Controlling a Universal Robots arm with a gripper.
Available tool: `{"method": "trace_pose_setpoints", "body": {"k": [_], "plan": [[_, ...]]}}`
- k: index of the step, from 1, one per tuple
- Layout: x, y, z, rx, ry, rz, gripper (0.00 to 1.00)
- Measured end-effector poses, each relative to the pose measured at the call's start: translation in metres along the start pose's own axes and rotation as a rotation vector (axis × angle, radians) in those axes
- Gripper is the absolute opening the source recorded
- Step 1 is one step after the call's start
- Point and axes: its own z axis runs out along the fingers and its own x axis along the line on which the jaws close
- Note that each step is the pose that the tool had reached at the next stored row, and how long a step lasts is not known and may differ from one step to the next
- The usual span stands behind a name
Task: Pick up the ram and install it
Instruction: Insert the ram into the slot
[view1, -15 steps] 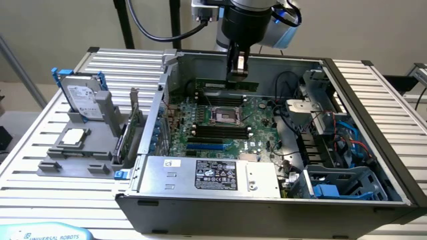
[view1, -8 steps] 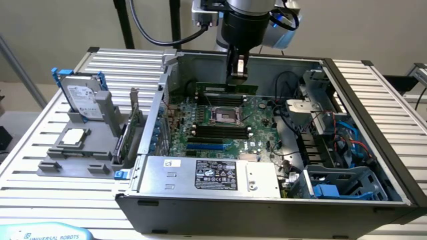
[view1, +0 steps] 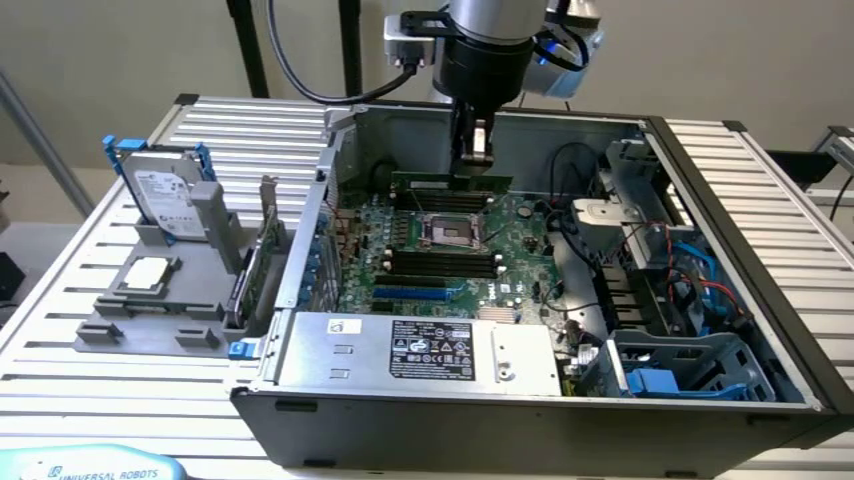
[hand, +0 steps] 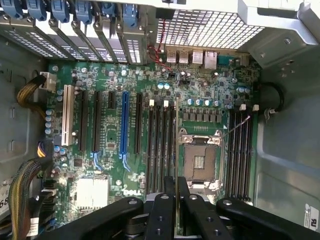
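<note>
The ram (view1: 434, 183) is a long thin green stick, and my gripper (view1: 477, 165) is shut on its top edge. It hangs level inside the open computer case (view1: 641, 130), just above the far side of the motherboard (view1: 514, 235), behind the empty processor socket (view1: 447, 230). In the wrist view the ram (hand: 176, 145) appears edge-on as a thin line running out from between my fingers (hand: 169, 192). It lies between the black memory slots (hand: 161, 145) and the socket (hand: 200, 160). More memory slots (hand: 240, 150) sit on the socket's other side.
A grey tray (view1: 147, 330) at the exterior view's left holds a hard drive (view1: 167, 200), a square silver processor chip (view1: 147, 272) and an upright card (view1: 267, 245). The power supply (view1: 427, 350) fills the case front. Cables and a blue drive cage (view1: 667, 375) crowd the exterior view's right.
</note>
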Motion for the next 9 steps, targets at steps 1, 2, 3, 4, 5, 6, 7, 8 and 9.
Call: {"method": "trace_pose_setpoints", "body": {"k": [1, 2, 3, 4, 5, 6, 7, 8, 9], "plan": [[0.0, -0.0001, 0.0018, 0.0001, -0.0001, 0.0, 0.13], [0.0, -0.0001, 0.0036, 0.0, 0.0, 0.0, 0.13], [0.0, -0.0002, 0.0054, -0.0001, 0.0001, 0.0, 0.13], [0.001, -0.0003, 0.0072, 0.0, 0.0, 0.0, 0.13], [0.001, -0.0004, 0.0091, 0.0001, -0.0001, 0.001, 0.13], [0.001, -0.0005, 0.011, 0.0002, -0.0002, 0.002, 0.13], [0.001, -0.0005, 0.0127, 0.0002, -0.0003, 0.003, 0.13], [0.001, -0.0006, 0.0145, 0.0002, -0.0002, 0.003, 0.13], [0.001, -0.0007, 0.0163, 0.0003, -0.0002, 0.004, 0.13]]}}
